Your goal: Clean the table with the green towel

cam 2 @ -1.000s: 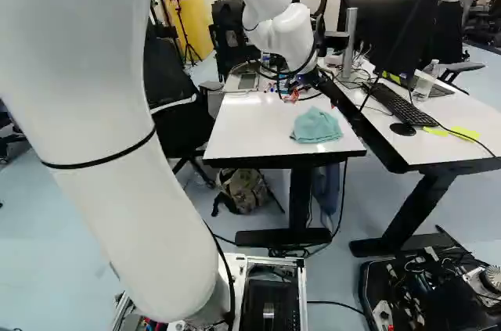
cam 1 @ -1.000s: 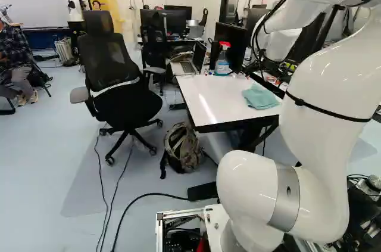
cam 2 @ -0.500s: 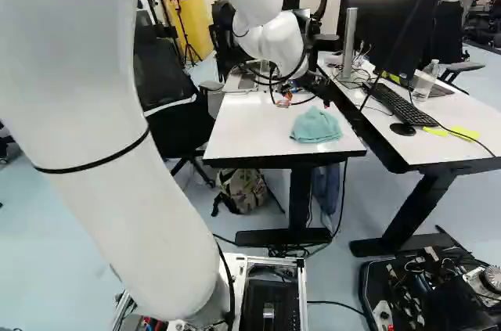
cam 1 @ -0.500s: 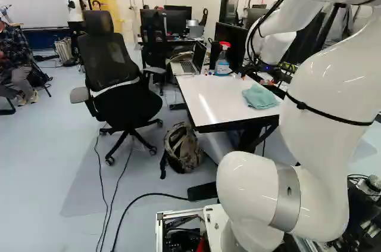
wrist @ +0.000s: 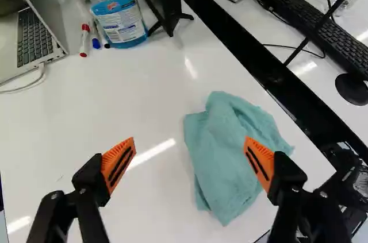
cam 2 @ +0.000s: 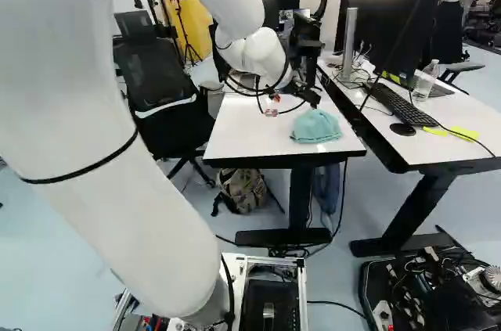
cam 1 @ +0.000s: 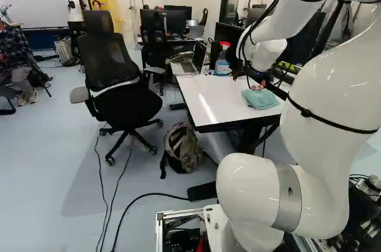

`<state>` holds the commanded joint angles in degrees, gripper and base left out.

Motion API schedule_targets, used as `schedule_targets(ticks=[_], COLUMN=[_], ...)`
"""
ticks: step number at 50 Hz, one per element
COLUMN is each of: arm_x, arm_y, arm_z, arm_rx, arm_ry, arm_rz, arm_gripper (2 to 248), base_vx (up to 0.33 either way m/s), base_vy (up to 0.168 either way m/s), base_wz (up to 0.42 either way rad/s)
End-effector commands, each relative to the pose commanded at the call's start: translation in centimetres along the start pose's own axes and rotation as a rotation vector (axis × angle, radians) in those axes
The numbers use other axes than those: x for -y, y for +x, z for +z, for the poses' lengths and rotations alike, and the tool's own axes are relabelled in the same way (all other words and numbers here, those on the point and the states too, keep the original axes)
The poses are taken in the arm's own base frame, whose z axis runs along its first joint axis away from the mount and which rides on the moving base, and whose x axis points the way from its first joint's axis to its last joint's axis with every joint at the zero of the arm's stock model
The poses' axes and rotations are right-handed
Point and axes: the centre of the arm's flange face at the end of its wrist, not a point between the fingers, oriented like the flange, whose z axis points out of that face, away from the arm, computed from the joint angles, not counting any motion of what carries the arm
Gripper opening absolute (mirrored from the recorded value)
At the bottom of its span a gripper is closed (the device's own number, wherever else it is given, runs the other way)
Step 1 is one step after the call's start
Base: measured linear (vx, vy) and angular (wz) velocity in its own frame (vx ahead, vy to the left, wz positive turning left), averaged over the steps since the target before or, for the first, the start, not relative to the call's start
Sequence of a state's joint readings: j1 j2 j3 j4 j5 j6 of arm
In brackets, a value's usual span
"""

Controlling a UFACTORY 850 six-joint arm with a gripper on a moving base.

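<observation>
"Pale, smooth floor (cam 1: 47, 168) in that room. How does the tabletop (wrist: 132, 93) look from your end?"

"White and glossy on my screen, with streaks of light across it. I'm taking the spray bottle (wrist: 118, 16) as my mark: clear plastic, blue liquid, rounded shoulders, red nozzle."

"And the towel (wrist: 230, 157)?"

"On the tabletop, well apart from the bottle and nearer my base. It's a soft blue-green, matte against all that gloss. I see a loose, rumpled fold: a raised ridge near one corner, shallow creases, an uneven outline with a blunt point."

"Where do you have the pincer (cam 2: 293, 104)?"

"Also nearer my base than the bottle. My wrist view shows the pincer (wrist: 190, 151) spread wide, its wedge-shaped orange pads (wrist: 119, 159) finely ribbed and cut with dark slots."

"Anything around the bottle?"

"Slim markers (wrist: 85, 39) just beside it, with red and blue on them. In my left base view, a thin, hinged laptop (cam 1: 189, 66) sits to its left. Further left of it I see a chair (cam 1: 107, 55) with a black mesh back, and nearer my base than the bottle, a mottled cloth backpack (cam 1: 184, 148) on the floor."
</observation>
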<state>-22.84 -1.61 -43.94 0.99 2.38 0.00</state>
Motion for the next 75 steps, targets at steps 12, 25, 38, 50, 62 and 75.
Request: schedule_targets(ticks=[12,25,38,50,62,75], arm_x=[2.2,4.6,6.7,8.1,9.0,9.6], arm_y=[-2.7,-6.2,-10.1,-13.4,-16.3,-19.0], arm_z=[-0.6,-1.5,-2.7,-3.8,-4.9,-5.9], arm_rx=[-0.057,-0.129,-0.205,-0.266,-0.319,-0.366], arm_ry=[0.036,0.084,0.139,0.186,0.229,0.269], arm_rz=[-0.037,-0.08,-0.122,-0.153,-0.178,-0.199], arm_gripper=[247,247,247,247,247,247], base_vx=[0.0,0.0,0.0,0.0,0.0,0.0], base_vy=[0.0,0.0,0.0,0.0,0.0,0.0], base_wz=[0.0,0.0,0.0,0.0,0.0,0.0])
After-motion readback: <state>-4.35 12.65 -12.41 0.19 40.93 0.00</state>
